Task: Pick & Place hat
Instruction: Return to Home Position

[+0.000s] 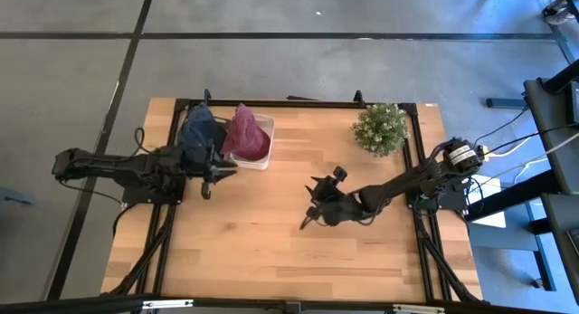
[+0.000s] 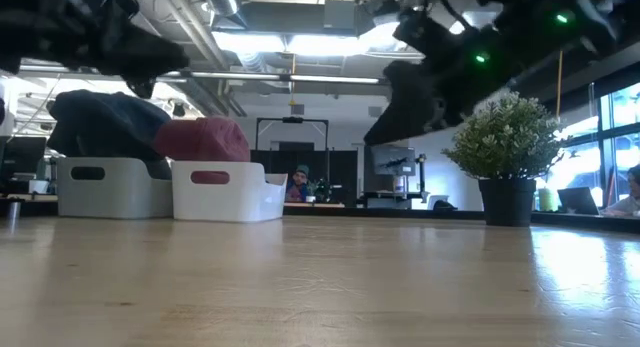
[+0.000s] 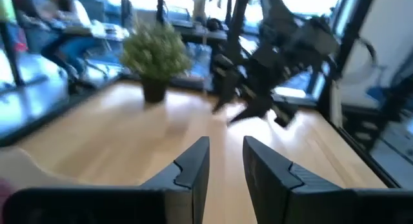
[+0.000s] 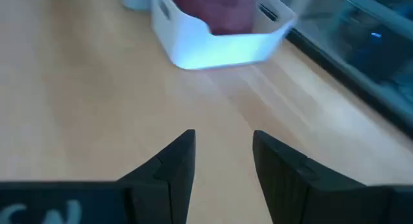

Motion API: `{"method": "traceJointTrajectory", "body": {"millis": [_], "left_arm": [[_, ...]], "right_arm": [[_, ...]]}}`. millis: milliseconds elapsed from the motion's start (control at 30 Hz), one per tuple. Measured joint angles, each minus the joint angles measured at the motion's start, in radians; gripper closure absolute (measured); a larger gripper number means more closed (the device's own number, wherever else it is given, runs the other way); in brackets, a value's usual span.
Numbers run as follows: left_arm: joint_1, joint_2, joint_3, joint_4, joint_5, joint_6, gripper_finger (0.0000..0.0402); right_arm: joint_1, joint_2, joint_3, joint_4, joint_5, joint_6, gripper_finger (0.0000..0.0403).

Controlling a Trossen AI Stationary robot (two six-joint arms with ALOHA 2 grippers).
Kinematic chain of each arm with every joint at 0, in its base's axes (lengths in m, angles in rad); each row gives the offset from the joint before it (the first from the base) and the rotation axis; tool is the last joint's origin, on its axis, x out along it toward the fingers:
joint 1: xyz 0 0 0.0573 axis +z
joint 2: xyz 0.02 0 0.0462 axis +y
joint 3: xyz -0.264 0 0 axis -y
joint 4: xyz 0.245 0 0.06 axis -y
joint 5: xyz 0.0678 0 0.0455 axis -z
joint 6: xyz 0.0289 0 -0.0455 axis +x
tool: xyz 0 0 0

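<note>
**High view.** The red cap (image 1: 246, 133) fills the white bin (image 1: 265, 158). The blue cap (image 1: 199, 128) lies heaped right against that bin, on its side towards the left arm. The left hand (image 1: 217, 174) hangs just beside the white bin's near corner. The right hand (image 1: 309, 207) is well apart from the white bin, above bare worktop (image 1: 271, 251). The potted plant (image 1: 380, 128) stands well clear of the bin on its other side.

**Low view.** The gray bin (image 2: 105, 187) touches the white bin. The blue cloth bulges above the gray bin's rim, and the red crown domes above the white bin's rim. Both arms are raised off the worktop.

**Left wrist view.** The left hand's fingers (image 3: 190, 166) stand a narrow gap apart with nothing between them. I record this hand as empty and partly open.

**Right wrist view.** The right hand's fingers (image 4: 171, 169) are likewise parted and empty. They point at the white bin, which is some way off.

**Assessment.** I judge the caps to be light, soft cloth that crumples under a pinch, with only the brim stiff. If a cap needed lifting again, I would pinch a fold of the crown from above, where it rises past the rim. The brim would be the firmer hold, but I cannot see it on either cap. The blue heap stands high and could spill if nudged. With the caps binned, I judge that only the arms' retreat remains.
</note>
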Motion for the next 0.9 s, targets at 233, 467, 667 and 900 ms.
{"method": "traceJointTrajectory", "body": {"millis": [233, 467, 667, 900], "left_arm": [[-0.078, 0.001, -0.018, -0.051, 0.038, 0.041, 0.0315], [-0.082, -0.006, -0.018, -0.118, 0.006, 0.067, 0.0311], [-0.082, -0.014, -0.034, -0.089, 0.025, 0.108, 0.0314], [-0.081, -0.079, -0.144, 0.038, 0.037, 0.085, 0.0315]], "right_arm": [[0.015, -0.016, -0.270, 0.606, -0.168, -0.145, 0.0247], [0.015, -0.044, -0.402, 0.909, -0.237, -0.223, 0.0247], [0.012, -0.170, -0.458, 0.928, -0.241, -0.277, 0.0247], [-0.008, -0.264, -0.522, 0.927, -0.240, -0.276, 0.0247]]}}
